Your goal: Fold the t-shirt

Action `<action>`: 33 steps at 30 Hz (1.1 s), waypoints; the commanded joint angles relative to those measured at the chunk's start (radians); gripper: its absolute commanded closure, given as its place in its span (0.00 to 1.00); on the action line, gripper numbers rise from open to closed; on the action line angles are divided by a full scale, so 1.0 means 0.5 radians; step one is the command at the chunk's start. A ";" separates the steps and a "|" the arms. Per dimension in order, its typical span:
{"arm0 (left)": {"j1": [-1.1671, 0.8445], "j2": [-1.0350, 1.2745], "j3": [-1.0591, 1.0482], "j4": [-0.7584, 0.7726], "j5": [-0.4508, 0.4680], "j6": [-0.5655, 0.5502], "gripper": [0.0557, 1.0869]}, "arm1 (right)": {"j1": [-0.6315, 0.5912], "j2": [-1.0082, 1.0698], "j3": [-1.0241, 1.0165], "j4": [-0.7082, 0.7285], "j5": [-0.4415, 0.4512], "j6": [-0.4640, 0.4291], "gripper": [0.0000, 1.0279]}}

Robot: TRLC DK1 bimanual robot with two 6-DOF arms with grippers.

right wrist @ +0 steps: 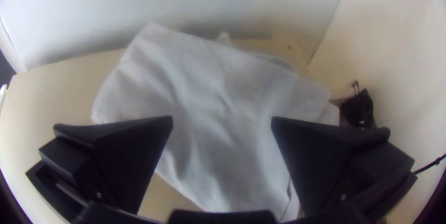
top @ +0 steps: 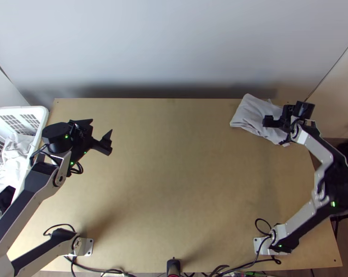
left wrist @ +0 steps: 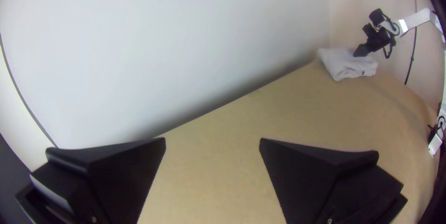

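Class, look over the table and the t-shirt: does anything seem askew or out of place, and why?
The folded t-shirt looks slightly askew: it lies at an angle to the edges of the table, near the far right corner, and a small tip of cloth pokes out beyond its far side.

Probable robotics laboratory: left robot arm (top: pixel 26 212) and right robot arm (top: pixel 299 220) mounted on a wooden table (top: pixel 174 184), cables (top: pixel 100 269) along its near edge.
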 commanded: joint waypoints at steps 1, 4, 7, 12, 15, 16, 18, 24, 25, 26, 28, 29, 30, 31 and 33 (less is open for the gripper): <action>0.033 -0.034 0.008 -0.027 0.001 0.019 0.04 | -0.159 0.449 0.258 -0.070 -0.022 0.012 0.04; 0.049 -0.052 -0.026 -0.030 0.001 0.019 0.04 | -0.168 0.554 0.317 -0.070 -0.037 0.005 0.04; 0.064 -0.064 -0.081 -0.024 0.001 0.025 0.04 | -0.171 0.639 0.356 -0.073 -0.040 0.002 0.04; 0.070 -0.107 -0.112 -0.021 0.001 0.025 0.04 | -0.168 0.664 0.384 -0.178 -0.037 0.002 0.04; 0.086 -0.116 -0.106 -0.018 0.001 0.037 0.04 | -0.168 0.474 0.378 -0.215 -0.040 0.042 0.04; 0.095 -0.119 -0.103 -0.018 0.001 0.046 0.04 | -0.165 0.391 0.375 -0.221 -0.040 0.064 0.04; 0.110 -0.116 -0.103 -0.018 0.001 0.053 0.04 | -0.137 0.253 0.369 -0.233 -0.062 0.091 0.04; 0.122 -0.095 -0.143 0.025 0.005 0.053 0.04 | 0.071 0.023 0.323 -0.236 -0.096 0.110 0.04; 0.122 -0.092 -0.149 0.035 0.001 0.053 0.04 | 0.114 0.017 0.320 -0.236 -0.105 0.107 0.04; 0.126 -0.089 -0.155 0.041 0.001 0.053 0.04 | 0.160 0.011 0.317 -0.236 -0.114 0.104 0.04; 0.126 -0.089 -0.161 0.047 0.001 0.050 0.04 | 0.249 0.020 0.313 -0.236 -0.132 0.082 0.04; 0.135 -0.089 -0.161 0.050 0.001 0.053 0.04 | 0.289 0.032 0.310 -0.236 -0.138 0.070 0.04; 0.144 -0.089 -0.158 0.053 0.001 0.053 0.04 | 0.323 0.047 0.317 -0.236 -0.145 0.070 0.04; 0.153 -0.089 -0.155 0.056 0.001 0.053 0.04 | 0.350 0.066 0.323 -0.233 -0.145 0.070 0.04; 0.168 -0.095 -0.152 0.053 0.005 0.056 0.04 | 0.378 0.121 0.344 -0.230 -0.145 0.073 0.04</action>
